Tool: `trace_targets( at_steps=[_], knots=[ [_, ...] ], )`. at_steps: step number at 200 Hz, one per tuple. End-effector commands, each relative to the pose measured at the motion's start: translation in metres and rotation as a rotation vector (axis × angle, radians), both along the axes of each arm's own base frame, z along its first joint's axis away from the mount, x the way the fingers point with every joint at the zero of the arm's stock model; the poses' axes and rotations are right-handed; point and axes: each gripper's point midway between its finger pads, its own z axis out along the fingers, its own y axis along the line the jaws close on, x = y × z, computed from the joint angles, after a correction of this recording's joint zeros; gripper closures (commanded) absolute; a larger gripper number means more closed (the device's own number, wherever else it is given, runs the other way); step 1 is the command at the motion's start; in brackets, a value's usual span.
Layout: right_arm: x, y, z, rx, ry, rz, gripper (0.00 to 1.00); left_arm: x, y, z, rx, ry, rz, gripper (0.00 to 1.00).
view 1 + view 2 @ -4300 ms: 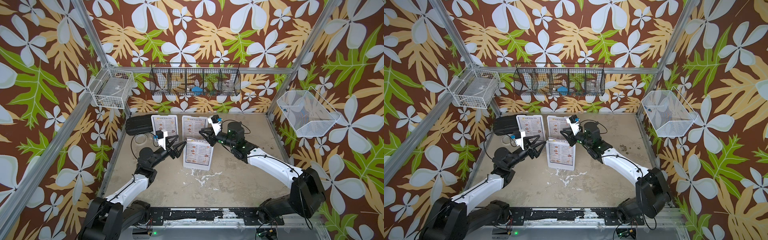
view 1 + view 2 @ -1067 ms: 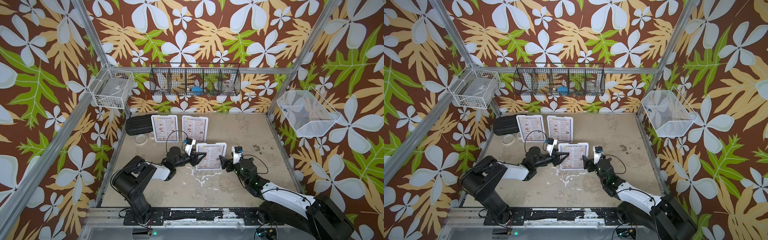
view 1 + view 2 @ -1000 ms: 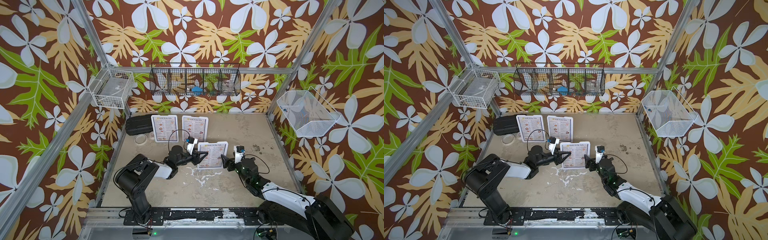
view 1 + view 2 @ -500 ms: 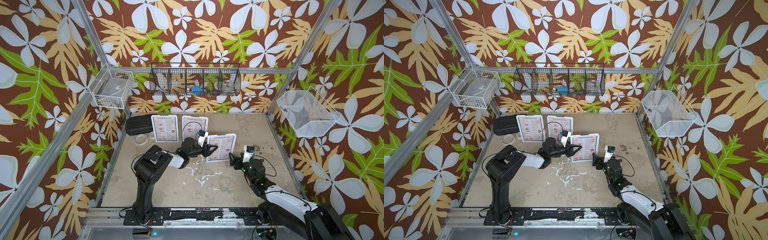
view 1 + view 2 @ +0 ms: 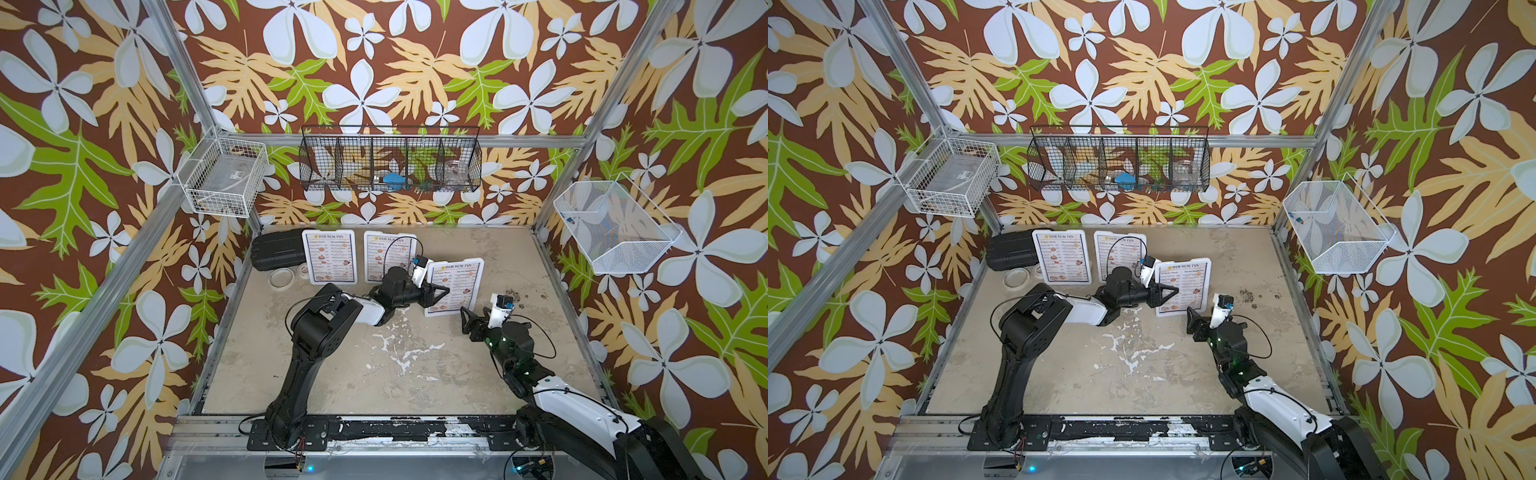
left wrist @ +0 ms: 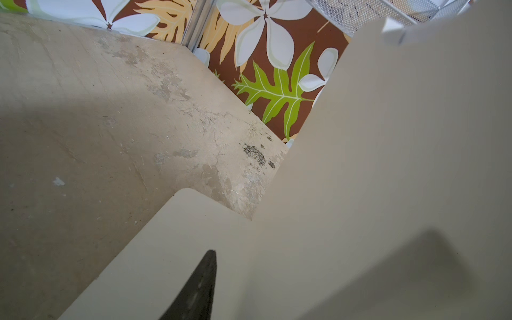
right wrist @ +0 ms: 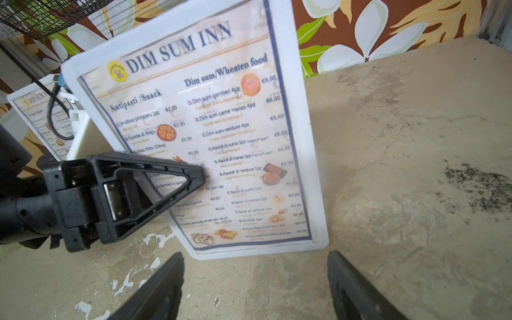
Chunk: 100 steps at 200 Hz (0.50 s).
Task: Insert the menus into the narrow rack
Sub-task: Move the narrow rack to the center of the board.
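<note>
The menus, three white sheets headed "DIM SUM INN", are all down on the table (image 5: 374, 374). Two stand upright side by side near the back wall: one (image 5: 330, 257) just beside a black case (image 5: 276, 255), the next (image 5: 384, 253) partly hidden behind the left arm's wrist and cable. The held menu (image 5: 457, 282) stands upright further forward and to the right, apart from the other two, with its printed face toward the front.

The left gripper (image 5: 444, 289) is holding that sheet at its left edge. In the right wrist view one black finger (image 7: 166, 177) lies flat across the printed face of the held menu (image 7: 235, 124). In the left wrist view the plain back of the sheet (image 6: 171, 249) fills the right and lower part of the frame, with a dark fingertip (image 6: 202, 279) against it. So the jaws are part shut around the thin panel. Its lower edge is down at the tabletop, and I cannot tell whether it rests there or hangs just clear.

The right gripper (image 5: 468, 325) sits low in front of the sheet's bottom right corner, near it but not touching. Its fingers (image 7: 357, 291) are spread wide with nothing between them but bare table.

Up on the back wall hangs a black wire basket (image 5: 390, 166) with compartments, well above all three sheets.
</note>
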Motion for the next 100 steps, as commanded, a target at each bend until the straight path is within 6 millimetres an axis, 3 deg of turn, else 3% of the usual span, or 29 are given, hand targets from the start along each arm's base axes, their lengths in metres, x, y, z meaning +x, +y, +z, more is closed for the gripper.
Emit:
trace_targets(
  at_steps=[1,24,46,55,57,60,100],
  knots=[
    [0.000,0.000,0.003,0.009,-0.017,-0.001,0.19,0.001,-0.006,-0.005,0.012,0.033,-0.006,0.55],
    [0.001,0.001,0.002,0.009,-0.015,0.004,0.19,0.003,-0.005,-0.001,0.017,0.024,0.013,0.48],
    [0.002,0.003,0.000,0.010,-0.006,0.010,0.19,0.005,0.002,0.007,0.027,0.006,0.049,0.35],
    [0.002,0.004,0.000,0.012,-0.005,0.014,0.19,0.005,0.006,0.012,0.033,-0.006,0.069,0.15],
    [0.002,0.004,0.000,0.012,-0.005,0.014,0.19,0.004,0.006,0.014,0.034,-0.009,0.071,0.05],
    [0.002,0.004,0.000,0.012,-0.004,0.016,0.19,0.004,0.007,0.017,0.033,-0.016,0.074,0.01],
    [0.002,0.007,-0.002,0.013,0.001,0.031,0.18,-0.011,0.033,0.048,0.030,-0.064,0.137,0.00]
  ],
)
